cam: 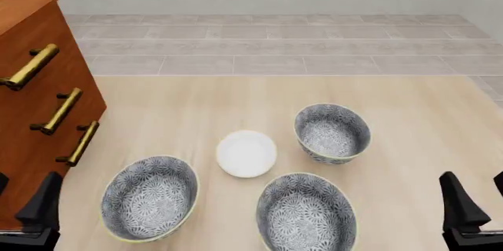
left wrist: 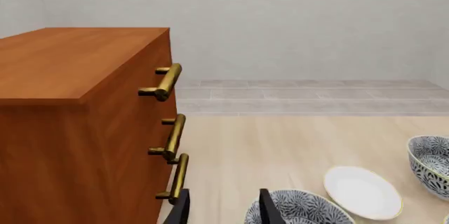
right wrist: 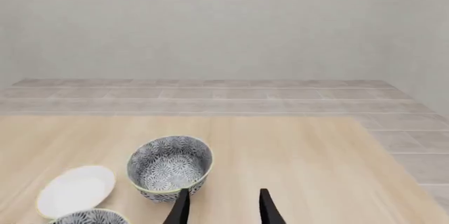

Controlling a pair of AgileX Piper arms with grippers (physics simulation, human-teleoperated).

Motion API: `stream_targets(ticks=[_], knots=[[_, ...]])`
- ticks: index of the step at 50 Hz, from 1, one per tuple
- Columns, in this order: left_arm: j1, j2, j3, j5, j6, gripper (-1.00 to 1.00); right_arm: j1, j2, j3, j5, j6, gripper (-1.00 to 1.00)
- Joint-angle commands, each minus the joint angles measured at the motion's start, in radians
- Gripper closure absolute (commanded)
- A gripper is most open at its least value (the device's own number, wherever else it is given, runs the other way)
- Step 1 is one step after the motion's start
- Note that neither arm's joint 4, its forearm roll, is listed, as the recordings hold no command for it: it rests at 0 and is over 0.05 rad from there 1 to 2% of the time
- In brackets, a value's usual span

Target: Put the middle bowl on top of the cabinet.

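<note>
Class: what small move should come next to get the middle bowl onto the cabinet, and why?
Probably swing the left pincer right, toward the rim of the middle bowl: it stands untouched on the table, and the cabinet is on that arm's side.

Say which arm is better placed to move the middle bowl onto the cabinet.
Left, probably: the cabinet stands beside the left gripper; the middle bowl lies between it and the right gripper.
</note>
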Motion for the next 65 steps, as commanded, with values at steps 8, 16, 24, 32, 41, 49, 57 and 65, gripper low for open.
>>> stream_targets(ticks=[8,16,24,32,41,49,57,65], knots=[[-0.006,0.033,-0.003,-0.019,0.005,-1.0,0.01,0.036,-0.003,-0.025,0.007,-1.0],[-0.018,0.064,-0.023,-0.027,0.01,-1.0,0.011,0.042,-0.003,-0.031,0.015,-1.0],[-0.045,0.109,-0.071,-0.018,0.021,-1.0,0.011,0.046,-0.001,-0.037,0.022,-1.0],[-0.068,0.181,-0.108,-0.038,0.051,-1.0,0.011,0.041,0.0,-0.033,0.028,-1.0],[-0.092,0.248,-0.147,-0.049,0.054,-1.0,0.017,0.049,0.0,-0.038,0.025,-1.0],[-0.106,0.297,-0.166,-0.059,0.071,-1.0,0.015,0.048,0.0,-0.037,0.027,-1.0],[-0.11,0.336,-0.224,-0.003,0.06,-1.0,0.019,0.044,0.001,-0.032,0.025,-1.0],[-0.099,0.375,-0.287,0.05,0.056,-1.0,0.025,0.061,0.0,-0.048,0.017,-1.0]])
